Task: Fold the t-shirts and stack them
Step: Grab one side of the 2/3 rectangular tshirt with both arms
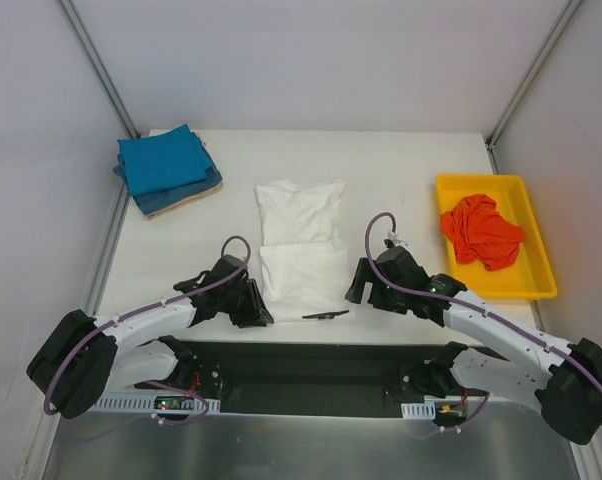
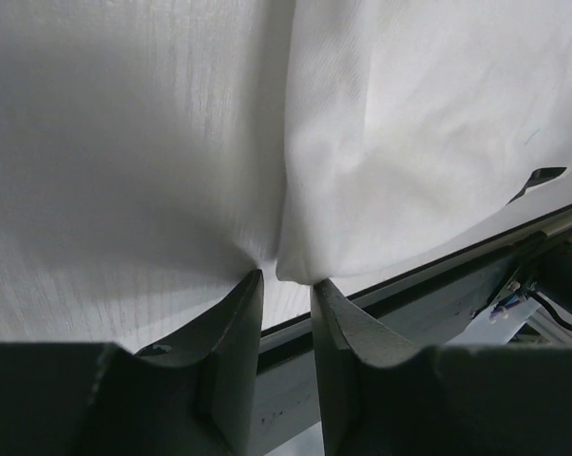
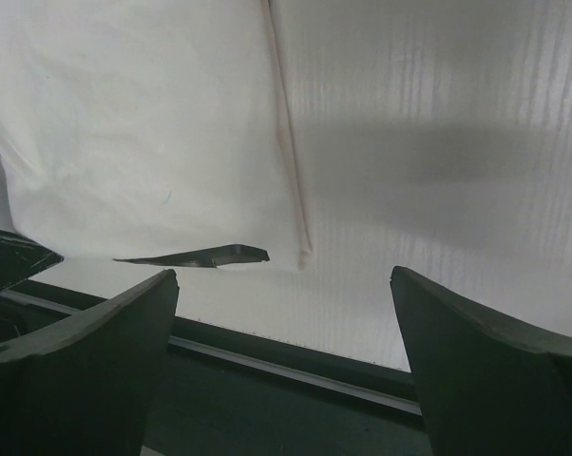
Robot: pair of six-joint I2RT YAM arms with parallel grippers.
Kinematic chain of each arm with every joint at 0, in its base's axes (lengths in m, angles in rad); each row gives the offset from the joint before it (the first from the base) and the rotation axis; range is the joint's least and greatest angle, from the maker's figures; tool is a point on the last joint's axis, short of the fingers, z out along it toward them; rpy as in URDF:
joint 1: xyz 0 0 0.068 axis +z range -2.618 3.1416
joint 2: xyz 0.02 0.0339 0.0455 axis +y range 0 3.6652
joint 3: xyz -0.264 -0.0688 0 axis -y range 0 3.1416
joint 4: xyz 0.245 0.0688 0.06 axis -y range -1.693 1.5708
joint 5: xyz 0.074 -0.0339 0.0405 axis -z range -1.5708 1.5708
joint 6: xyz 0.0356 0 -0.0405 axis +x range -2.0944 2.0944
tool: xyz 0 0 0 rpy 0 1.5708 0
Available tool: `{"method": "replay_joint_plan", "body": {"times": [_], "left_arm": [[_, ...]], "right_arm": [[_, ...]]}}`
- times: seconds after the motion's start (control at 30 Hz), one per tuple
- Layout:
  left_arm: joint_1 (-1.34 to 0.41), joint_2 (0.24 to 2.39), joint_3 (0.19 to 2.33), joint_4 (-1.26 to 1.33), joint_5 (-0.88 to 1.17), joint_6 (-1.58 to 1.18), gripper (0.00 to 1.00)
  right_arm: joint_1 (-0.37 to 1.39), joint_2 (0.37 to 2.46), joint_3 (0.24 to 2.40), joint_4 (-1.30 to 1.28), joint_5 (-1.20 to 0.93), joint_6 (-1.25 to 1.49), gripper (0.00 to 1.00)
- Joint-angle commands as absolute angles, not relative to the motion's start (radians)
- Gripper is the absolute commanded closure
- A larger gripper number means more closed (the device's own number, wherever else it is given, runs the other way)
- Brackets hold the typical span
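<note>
A white t-shirt lies folded into a long strip in the middle of the table. A dark sliver of its print pokes out at the near edge. My left gripper is at the shirt's near left corner. In the left wrist view its narrow jaws are closing on that corner of white cloth, which puckers at the tips. My right gripper stands wide open just off the near right corner. In the right wrist view the shirt's edge lies ahead of the gripper, with nothing between its fingers.
Folded teal-blue shirts are stacked at the back left on a tan one. An orange-red shirt lies crumpled in the yellow tray at the right. The table's near edge with its black rail runs just under both grippers.
</note>
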State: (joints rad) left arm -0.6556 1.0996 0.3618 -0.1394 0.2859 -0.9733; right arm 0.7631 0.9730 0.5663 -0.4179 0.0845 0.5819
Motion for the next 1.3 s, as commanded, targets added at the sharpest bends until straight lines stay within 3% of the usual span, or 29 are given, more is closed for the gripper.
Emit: {"method": "replay_joint_plan", "body": {"times": [0.0, 0.07, 0.2, 0.47, 0.67, 1.1, 1.27], "left_arm": [[-0.664, 1.14, 0.387, -0.132, 0.261, -0.943, 0.74], [-0.664, 1.163, 0.4, -0.123, 0.264, -0.933, 0.76], [-0.663, 1.215, 0.417, -0.103, 0.29, -0.914, 1.0], [-0.663, 1.207, 0.4, -0.098, 0.27, -0.9, 1.0], [-0.664, 1.227, 0.396, -0.1, 0.273, -0.899, 1.0], [-0.664, 1.201, 0.379, -0.1, 0.276, -0.897, 1.0], [-0.663, 1.178, 0.374, -0.1, 0.282, -0.888, 1.0]], "right_arm": [[0.765, 1.034, 0.574, -0.348, 0.009, 0.565, 0.01], [0.764, 1.057, 0.569, -0.324, -0.04, 0.568, 0.01], [0.765, 1.084, 0.563, -0.311, -0.063, 0.568, 0.04], [0.764, 1.117, 0.546, -0.317, -0.101, 0.58, 0.1], [0.761, 1.17, 0.561, -0.327, -0.067, 0.575, 0.22], [0.758, 1.27, 0.574, -0.316, -0.101, 0.583, 0.57], [0.758, 1.289, 0.574, -0.276, -0.153, 0.581, 0.8]]}}
